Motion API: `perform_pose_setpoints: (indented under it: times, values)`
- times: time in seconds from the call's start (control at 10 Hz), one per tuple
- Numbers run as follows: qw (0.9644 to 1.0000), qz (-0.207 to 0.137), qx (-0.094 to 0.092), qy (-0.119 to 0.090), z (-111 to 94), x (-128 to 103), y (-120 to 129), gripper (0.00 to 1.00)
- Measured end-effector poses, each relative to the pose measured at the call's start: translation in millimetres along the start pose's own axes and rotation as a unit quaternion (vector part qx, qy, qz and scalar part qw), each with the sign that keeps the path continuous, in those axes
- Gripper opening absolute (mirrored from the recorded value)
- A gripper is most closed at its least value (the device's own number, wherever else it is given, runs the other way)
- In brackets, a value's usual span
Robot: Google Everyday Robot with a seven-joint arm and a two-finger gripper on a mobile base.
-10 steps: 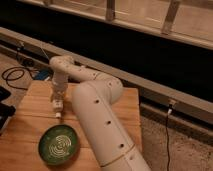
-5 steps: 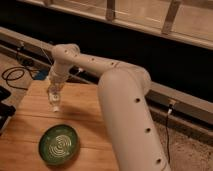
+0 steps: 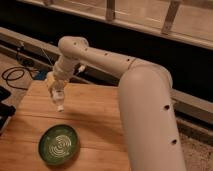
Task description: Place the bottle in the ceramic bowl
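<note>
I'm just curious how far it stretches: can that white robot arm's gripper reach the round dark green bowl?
Probably yes. The gripper, with the small white plastic bottle at its tip, hangs above the wooden table just behind the round dark green bowl, nothing between.

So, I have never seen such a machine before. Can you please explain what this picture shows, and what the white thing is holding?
The big white shape is a robot arm, seen by one camera that looks down on it. At the arm's end, over the wooden table, is the gripper, a claw with two fingers. It seems closed on a small white bottle, which hangs tilted well above the wood. Nearer to the camera, a round dark green ceramic bowl with pale rings inside stands on the table, with nothing in it. Dark cables lie on the floor at the left.
</note>
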Motion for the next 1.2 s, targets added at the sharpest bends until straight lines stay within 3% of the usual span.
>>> perform_pose_setpoints:
  times: [0.3, 0.5, 1.0, 1.2]
  values:
    - [0.9986, -0.025, -0.04, 0.024, 21, 51, -24, 0.0]
    - [0.9975, -0.034, -0.053, 0.032, 28, 67, -30, 0.0]
    - [0.9975, -0.036, -0.05, 0.033, 28, 66, -28, 0.0]
    - [0.9974, -0.032, -0.039, 0.051, 35, 83, -21, 0.0]
